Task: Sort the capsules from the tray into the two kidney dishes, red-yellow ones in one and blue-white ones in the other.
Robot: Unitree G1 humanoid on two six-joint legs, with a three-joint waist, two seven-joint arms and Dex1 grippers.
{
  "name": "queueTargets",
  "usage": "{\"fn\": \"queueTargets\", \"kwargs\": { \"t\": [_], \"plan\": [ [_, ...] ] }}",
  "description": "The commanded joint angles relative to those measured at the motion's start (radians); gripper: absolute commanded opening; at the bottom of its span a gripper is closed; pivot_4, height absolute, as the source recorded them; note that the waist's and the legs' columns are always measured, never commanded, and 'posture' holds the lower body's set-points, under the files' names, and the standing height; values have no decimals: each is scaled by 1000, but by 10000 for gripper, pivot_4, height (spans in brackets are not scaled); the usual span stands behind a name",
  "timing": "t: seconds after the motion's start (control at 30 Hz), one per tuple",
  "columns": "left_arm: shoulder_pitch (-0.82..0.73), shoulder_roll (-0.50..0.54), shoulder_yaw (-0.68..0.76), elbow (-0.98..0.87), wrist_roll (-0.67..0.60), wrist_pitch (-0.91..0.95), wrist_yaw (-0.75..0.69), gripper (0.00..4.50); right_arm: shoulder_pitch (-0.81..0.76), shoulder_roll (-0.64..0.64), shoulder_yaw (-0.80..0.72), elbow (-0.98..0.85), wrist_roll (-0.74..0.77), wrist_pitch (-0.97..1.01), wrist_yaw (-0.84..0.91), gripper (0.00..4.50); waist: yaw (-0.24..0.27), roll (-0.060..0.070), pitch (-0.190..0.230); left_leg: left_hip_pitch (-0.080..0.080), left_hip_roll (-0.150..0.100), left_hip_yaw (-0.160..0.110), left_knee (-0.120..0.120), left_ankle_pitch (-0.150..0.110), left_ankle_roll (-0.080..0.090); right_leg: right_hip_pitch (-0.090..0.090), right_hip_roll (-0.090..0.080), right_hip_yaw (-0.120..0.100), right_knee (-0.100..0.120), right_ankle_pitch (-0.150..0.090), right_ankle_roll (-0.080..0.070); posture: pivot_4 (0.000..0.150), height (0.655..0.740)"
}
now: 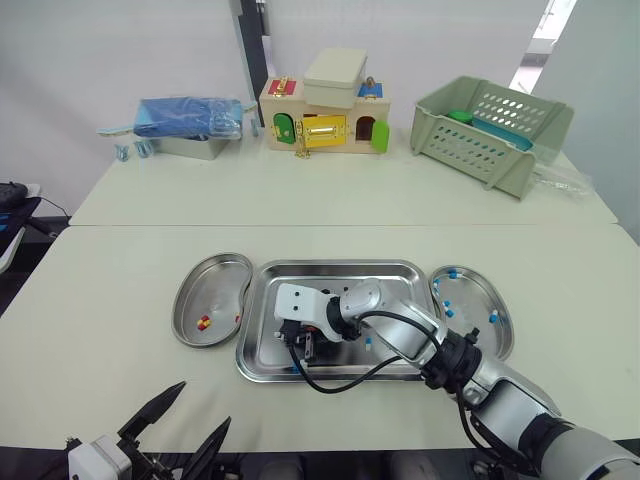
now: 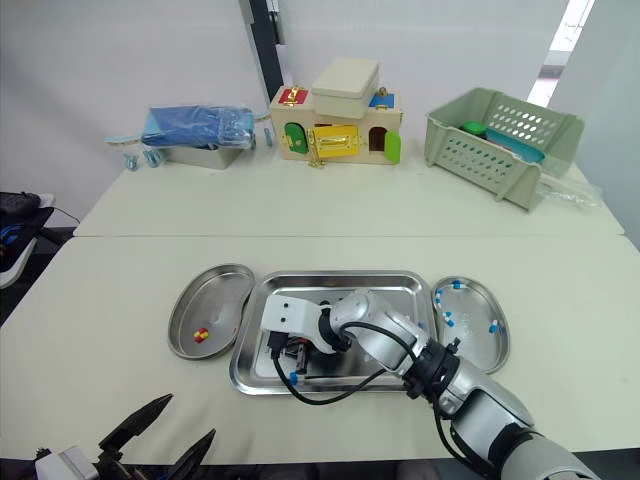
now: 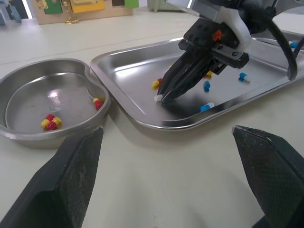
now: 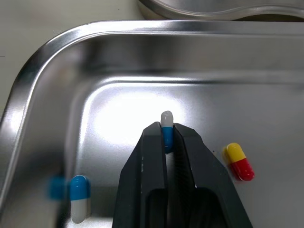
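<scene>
— Where's the left gripper (image 1: pixel 205 402) hanging?
— Low by the near edge of the table (image 1: pixel 100 330), fingers (image 1: pixel 160 403) spread wide. Past it, the left kidney dish (image 1: pixel 190 285) is holding red-yellow capsules (image 1: pixel 204 322).
— And the right gripper (image 3: pixel 159 96)?
— It's pinching a blue-white capsule (image 4: pixel 166 118) in the near-left corner of the tray (image 1: pixel 340 280); the right kidney dish (image 1: pixel 497 300) is holding blue-white ones (image 1: pixel 452 272).
</scene>
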Motion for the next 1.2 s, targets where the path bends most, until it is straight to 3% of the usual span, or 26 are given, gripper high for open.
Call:
{"fn": "queueTargets", "kwargs": {
  "t": [0.03,0.23,0.33,0.57,0.8,1.0,1.07,1.2],
  "plan": [
    [0,24,16,14,-15,-43,-36,45000,17,-32,-99,-145,71,4,52,60,1,0,0,0,0,0,0,0,0,0,0,0,0,0,0,1500,7400],
    [-9,78,-14,29,-9,-99,-130,45000,93,-177,-274,-355,182,19,103,60,7,0,0,-1,0,0,0,0,0,1,0,0,-1,0,0,1500,7400],
    [-40,129,-41,37,-16,-93,-190,45000,218,-374,-427,-487,231,7,160,60,17,0,0,0,0,0,0,0,0,2,0,-1,-1,0,0,1500,7400],
    [-119,220,-110,70,-31,-78,-317,45000,501,-671,-763,-596,315,-7,246,60,20,0,0,-1,0,1,0,0,0,3,0,-1,-2,0,0,1500,7400],
    [-193,259,-132,97,-57,-60,-371,45000,731,-776,-1020,-558,334,-30,264,60,25,0,0,4,1,2,0,0,0,9,0,-1,-2,0,0,1500,7400],
    [-214,256,-129,118,-60,-67,-376,45000,799,-785,-1046,-500,316,-84,227,60,23,0,0,6,1,3,0,0,0,10,0,0,-2,0,0,1500,7400],
    [-215,253,-125,119,-58,-68,-371,45000,796,-787,-1031,-475,313,-100,225,7144,24,0,0,6,1,3,0,0,0,10,0,0,-3,0,0,1500,7400],
    [-204,250,-111,114,-58,-68,-354,45000,799,-795,-1020,-450,321,-116,234,14876,26,0,0,5,1,3,0,0,0,11,0,0,-3,0,0,1500,7400]
  ]
}}
